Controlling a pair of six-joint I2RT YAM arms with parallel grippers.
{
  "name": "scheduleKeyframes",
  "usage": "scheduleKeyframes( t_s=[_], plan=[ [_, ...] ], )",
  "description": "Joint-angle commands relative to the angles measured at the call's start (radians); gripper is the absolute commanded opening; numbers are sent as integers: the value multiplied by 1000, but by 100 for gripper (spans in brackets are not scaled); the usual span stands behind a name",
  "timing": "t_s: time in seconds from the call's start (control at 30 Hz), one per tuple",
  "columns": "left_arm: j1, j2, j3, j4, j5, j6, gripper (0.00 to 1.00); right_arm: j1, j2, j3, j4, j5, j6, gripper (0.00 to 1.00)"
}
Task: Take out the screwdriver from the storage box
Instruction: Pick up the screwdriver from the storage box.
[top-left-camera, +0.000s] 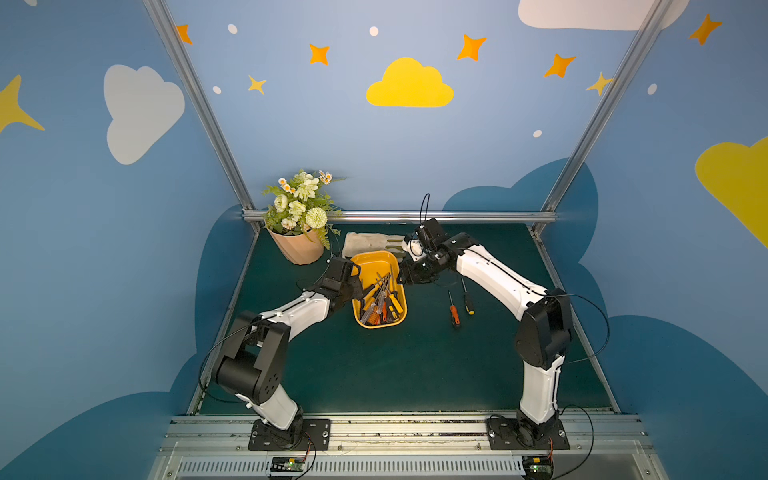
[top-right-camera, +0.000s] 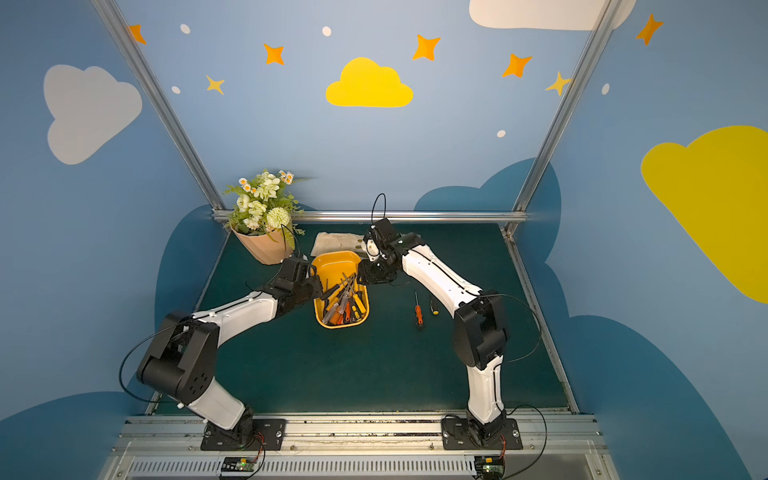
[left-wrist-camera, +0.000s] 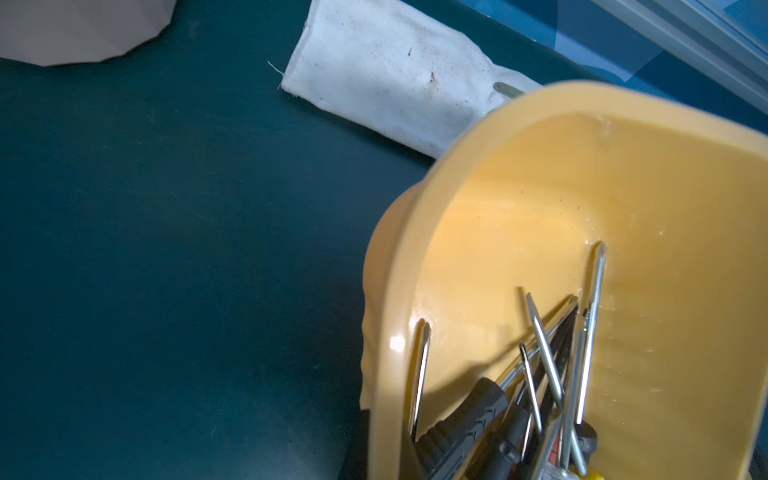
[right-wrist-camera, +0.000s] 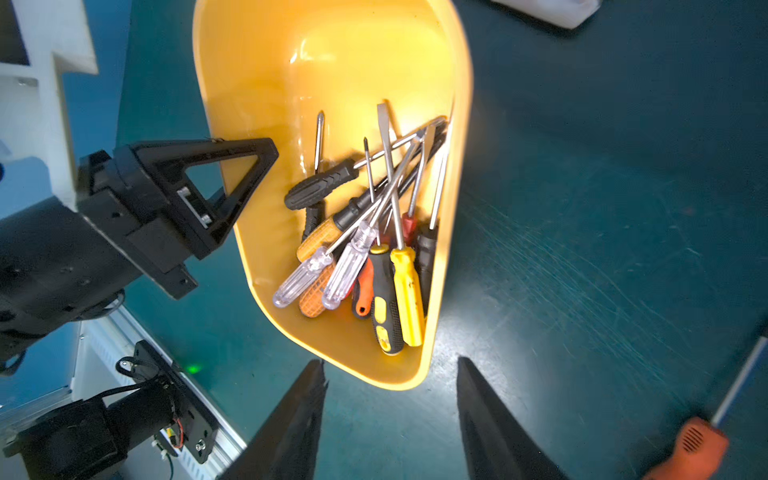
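- While the left gripper (right-wrist-camera: 257, 162) is clamped on the left long wall of the storage box (top-left-camera: 376, 259), with one black finger reaching over the rim, the box sits on the green mat (top-left-camera: 374, 374).
- The right gripper (right-wrist-camera: 389, 360) hangs just off the box's right rim, its jaws moderately parted with nothing between them.
- A heap of screwdrivers (top-left-camera: 380, 301) lies inside the box at its near end, handles against the near wall and shafts crossing toward the bare far half.
- Right of the box and apart from it, an orange-handled screwdriver (top-left-camera: 454, 311) and a yellow-and-black screwdriver (top-left-camera: 467, 299) lie side by side on the mat.
- A beige glove (top-left-camera: 370, 243) lies flat at the box's far end.
- A flower pot (top-left-camera: 296, 245) stands past the box's far left corner.
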Motion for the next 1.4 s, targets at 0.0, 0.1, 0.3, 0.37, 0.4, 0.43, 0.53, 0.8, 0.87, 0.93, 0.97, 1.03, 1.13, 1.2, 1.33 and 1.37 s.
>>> scheduleKeyframes(
  t_s=[0.0, 0.1, 0.3, 0.37, 0.4, 0.43, 0.53, 0.8, 0.87, 0.93, 0.97, 1.03, 1.13, 1.2, 1.33, 1.37],
  plan=[
    [-4, -57, 18, 114, 17, -28, 2, 38, 59, 63, -2, -22, 12, 53],
    [-3, -56, 16, 113, 8, -28, 2, 59, 110, 122, -54, -7, 2, 53],
    [-4, -55, 18, 116, 1, -37, 3, 80, 169, 136, -47, -13, 28, 51],
    [-3, -53, 18, 118, 3, -41, 2, 83, 192, 137, -40, -7, 36, 50],
    [-2, -54, 18, 116, 1, -44, 2, 84, 205, 141, -37, -13, 43, 50],
    [-4, -52, 21, 109, -5, -51, 2, 86, 217, 144, -33, -17, 47, 49],
    [-4, -51, 22, 88, -22, -71, 2, 91, 248, 160, -23, -18, 58, 48],
    [-8, -47, 6, 90, -33, -84, 2, 109, 353, 244, -74, 4, 42, 48],
    [-7, -45, 6, 88, -27, -86, 2, 114, 361, 247, -70, 9, 42, 47],
    [-7, -46, 6, 84, -25, -86, 3, 121, 375, 265, -87, 22, 41, 44],
    [-8, -45, 6, 81, -28, -86, 2, 124, 384, 280, -104, 35, 39, 42],
    [-7, -42, 6, 82, -31, -84, 2, 127, 397, 298, -130, 53, 33, 37],
    [-6, -35, 17, 81, -27, -82, 2, 130, 400, 303, -142, 62, 28, 26],
    [-5, -28, 30, 70, -22, -78, 2, 130, 392, 303, -144, 64, 25, 18],
    [-5, -25, 30, 62, -26, -78, 2, 131, 363, 299, -144, 71, 10, 3],
    [-5, -24, 26, 61, -29, -80, 2, 131, 354, 297, -143, 72, 6, 0]
  ],
)
